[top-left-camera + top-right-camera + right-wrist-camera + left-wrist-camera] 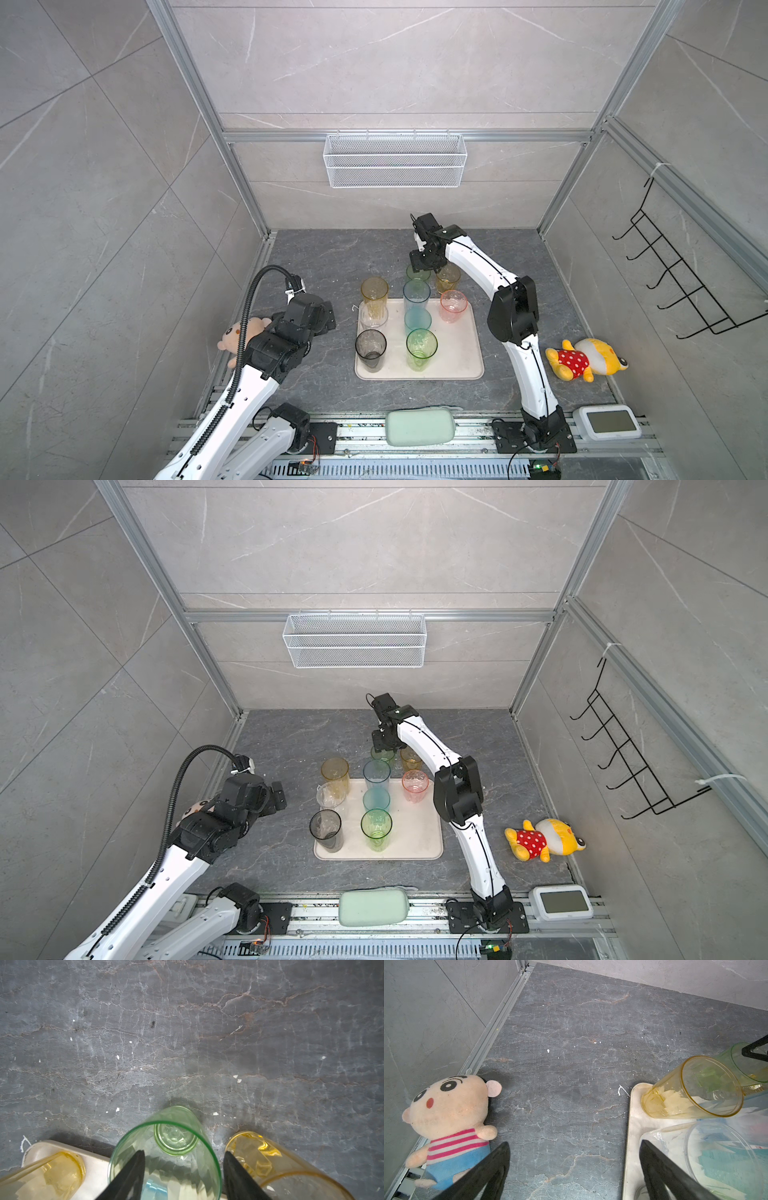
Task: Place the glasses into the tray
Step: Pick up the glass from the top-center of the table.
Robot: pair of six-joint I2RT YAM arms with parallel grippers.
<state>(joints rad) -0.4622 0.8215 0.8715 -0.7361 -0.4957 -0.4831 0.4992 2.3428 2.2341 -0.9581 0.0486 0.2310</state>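
Because the green glass [176, 1136] stands off the tray [457, 353] at its 12 o'clock edge, with an amber glass [259, 1153] tight at its 3 o'clock, the right gripper [184, 1152] straddles its wall, part open, one jaw inside, nothing pinched yet. The left gripper [575, 1142] hangs wide open and empty at the tray's 9 o'clock.

Nine tumblers: amber tumbler [374, 291], second amber tumbler [449, 277], green tumbler [422, 345], second green tumbler [176, 1137], clear [373, 316], smoky grey [370, 349], teal [417, 321], pale blue [416, 293], pink [453, 305]. One cream tray [457, 353]. Two plush toys: boy doll [450, 1109] at its nine o'clock, yellow doll [590, 359] at three. One mesh basket [395, 160].
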